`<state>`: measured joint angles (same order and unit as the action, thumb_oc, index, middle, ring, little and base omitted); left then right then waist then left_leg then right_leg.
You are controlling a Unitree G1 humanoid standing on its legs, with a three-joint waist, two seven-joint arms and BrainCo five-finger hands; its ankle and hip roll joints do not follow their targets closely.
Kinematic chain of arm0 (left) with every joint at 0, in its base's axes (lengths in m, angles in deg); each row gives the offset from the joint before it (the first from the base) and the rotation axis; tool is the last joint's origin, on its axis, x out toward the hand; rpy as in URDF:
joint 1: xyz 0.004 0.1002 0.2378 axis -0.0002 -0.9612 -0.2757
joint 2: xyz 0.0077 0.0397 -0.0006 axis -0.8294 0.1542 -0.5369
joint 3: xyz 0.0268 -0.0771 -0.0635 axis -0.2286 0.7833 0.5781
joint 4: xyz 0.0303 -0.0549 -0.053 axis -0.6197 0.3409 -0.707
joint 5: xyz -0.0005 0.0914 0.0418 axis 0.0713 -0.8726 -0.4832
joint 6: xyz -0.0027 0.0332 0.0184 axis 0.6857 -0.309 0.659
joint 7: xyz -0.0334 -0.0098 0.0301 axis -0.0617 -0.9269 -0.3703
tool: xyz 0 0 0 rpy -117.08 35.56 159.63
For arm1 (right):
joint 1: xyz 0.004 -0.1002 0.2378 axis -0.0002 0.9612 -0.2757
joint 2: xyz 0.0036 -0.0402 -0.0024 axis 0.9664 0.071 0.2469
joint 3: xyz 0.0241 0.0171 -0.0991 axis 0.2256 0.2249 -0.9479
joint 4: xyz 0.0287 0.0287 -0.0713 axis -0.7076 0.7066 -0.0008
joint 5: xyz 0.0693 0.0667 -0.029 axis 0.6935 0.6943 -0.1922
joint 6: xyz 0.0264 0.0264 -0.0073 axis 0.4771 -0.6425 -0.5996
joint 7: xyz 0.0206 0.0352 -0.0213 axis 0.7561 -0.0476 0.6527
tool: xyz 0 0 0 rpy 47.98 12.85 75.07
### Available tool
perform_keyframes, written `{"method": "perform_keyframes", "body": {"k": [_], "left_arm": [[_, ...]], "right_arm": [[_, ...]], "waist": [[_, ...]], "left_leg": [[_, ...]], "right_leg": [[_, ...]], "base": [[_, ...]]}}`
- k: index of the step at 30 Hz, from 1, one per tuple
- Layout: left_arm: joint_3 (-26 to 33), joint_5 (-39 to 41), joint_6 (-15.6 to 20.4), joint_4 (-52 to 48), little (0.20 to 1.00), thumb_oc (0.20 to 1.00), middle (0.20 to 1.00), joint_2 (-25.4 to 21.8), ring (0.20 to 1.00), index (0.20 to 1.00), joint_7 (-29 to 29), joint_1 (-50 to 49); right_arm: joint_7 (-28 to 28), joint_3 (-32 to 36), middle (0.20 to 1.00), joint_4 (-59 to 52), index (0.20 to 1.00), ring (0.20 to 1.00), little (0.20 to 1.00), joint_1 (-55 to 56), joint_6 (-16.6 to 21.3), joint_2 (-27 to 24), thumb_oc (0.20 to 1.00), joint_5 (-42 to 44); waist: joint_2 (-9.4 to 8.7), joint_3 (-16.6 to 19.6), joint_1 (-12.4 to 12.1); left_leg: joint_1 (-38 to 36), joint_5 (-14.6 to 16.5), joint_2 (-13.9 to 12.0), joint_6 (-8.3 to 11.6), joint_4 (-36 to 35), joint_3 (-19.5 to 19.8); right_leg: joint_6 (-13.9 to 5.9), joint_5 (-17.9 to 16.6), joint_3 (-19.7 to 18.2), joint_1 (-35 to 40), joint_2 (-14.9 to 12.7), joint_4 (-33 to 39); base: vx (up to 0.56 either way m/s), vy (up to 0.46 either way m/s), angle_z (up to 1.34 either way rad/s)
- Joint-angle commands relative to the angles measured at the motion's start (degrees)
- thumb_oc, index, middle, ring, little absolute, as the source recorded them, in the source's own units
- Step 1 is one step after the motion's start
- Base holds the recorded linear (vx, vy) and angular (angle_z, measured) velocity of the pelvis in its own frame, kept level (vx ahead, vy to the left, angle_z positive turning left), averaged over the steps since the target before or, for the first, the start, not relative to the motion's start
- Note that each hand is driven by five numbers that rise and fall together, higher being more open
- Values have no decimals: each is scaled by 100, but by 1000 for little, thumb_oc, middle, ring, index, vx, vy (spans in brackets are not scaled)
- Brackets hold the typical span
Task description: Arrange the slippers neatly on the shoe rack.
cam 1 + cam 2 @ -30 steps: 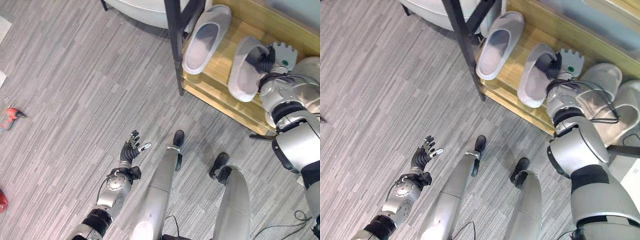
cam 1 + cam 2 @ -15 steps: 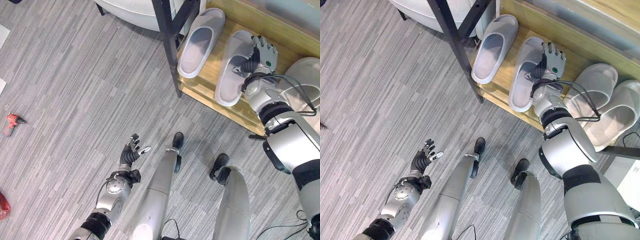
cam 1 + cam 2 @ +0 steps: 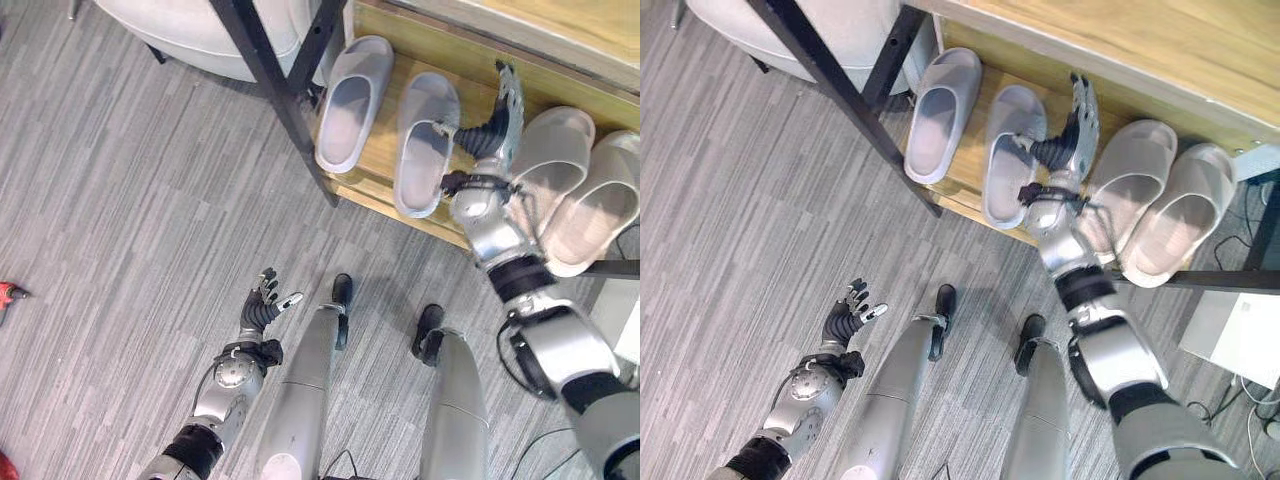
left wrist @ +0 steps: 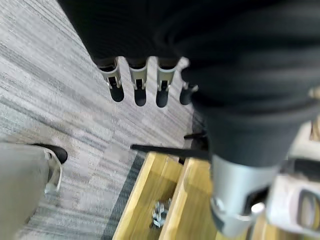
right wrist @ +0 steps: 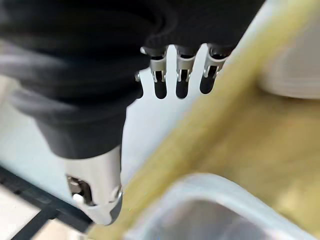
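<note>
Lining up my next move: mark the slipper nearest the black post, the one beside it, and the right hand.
Slipper nearest post (image 3: 348, 110): left eye view, on its footbed.
Second slipper (image 3: 424, 150): left eye view, on its footbed.
Right hand (image 3: 505, 105): left eye view, on its palm.

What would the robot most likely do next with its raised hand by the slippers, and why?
Probably draw the right hand back. Its fingers are straight, holding nothing, just beside the second slipper, which lies on the shoe rack next to the first slipper. That slipper looks placed.
</note>
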<state>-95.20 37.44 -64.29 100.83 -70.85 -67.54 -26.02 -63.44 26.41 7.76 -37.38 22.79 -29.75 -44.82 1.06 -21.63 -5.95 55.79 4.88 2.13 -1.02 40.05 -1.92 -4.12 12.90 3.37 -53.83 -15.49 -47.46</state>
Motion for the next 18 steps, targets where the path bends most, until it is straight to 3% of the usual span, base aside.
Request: {"method": "perform_keyframes", "body": {"k": [1, 5, 11, 13, 14, 18], "left_arm": [[-217, -310, 29, 747, 1000, 1000, 1000, 405, 1000, 1000, 343, 641], [-202, -277, 37, 1134, 1000, 1000, 1000, 404, 1000, 1000, 385, 812], [-205, -107, 65, 1368, 1000, 1000, 1000, 441, 1000, 1000, 390, 1055], [-236, -66, 94, 1457, 1000, 1000, 1000, 448, 1000, 1000, 414, 1149], [-272, -17, 96, 1466, 1000, 1000, 1000, 415, 1000, 1000, 403, 1219], [-346, 45, 103, 1570, 1000, 1000, 1000, 430, 1000, 1000, 457, 1411]], "right_arm": [[24, -91, 1000, -154, 1000, 1000, 1000, 182, 681, 221, 1000, 742], [386, -162, 1000, 570, 1000, 1000, 1000, -209, 874, 506, 1000, 1460], [649, -317, 1000, 1275, 1000, 1000, 1000, -627, 951, 688, 1000, 1857], [731, -195, 1000, 1560, 1000, 1000, 1000, -788, 1072, 846, 1000, 2328], [864, 110, 1000, 1784, 1000, 1000, 1000, -996, 1350, 1076, 1000, 3221], [1031, 261, 1000, 1995, 1000, 1000, 1000, -1246, 1714, 1569, 1000, 4372]], "waist": [[102, 49, 41], [127, 59, -30], [163, 4, -122], [185, -9, -161], [211, -15, -207], [211, -36, -267]], "left_leg": [[-147, 593, -142, 130, -24, 427], [-165, 580, -156, 140, -36, 415], [-180, 561, -135, 145, -37, 417], [-186, 566, -121, 144, -28, 419], [-213, 575, -104, 145, -39, 411], [-245, 598, -85, 141, -37, 413]], "right_leg": [[-172, 38, -95, 223, -84, 504], [-185, 19, -82, 280, -74, 557], [-194, 17, -73, 309, -76, 566], [-204, 24, -63, 336, -83, 566], [-210, 27, -64, 359, -78, 563], [-201, 56, -76, 382, -62, 565]], "base": [[12, 1, -5], [11, -5, -5], [0, 0, 0], [0, 0, 0], [0, 0, 0], [0, 0, 0]]}}
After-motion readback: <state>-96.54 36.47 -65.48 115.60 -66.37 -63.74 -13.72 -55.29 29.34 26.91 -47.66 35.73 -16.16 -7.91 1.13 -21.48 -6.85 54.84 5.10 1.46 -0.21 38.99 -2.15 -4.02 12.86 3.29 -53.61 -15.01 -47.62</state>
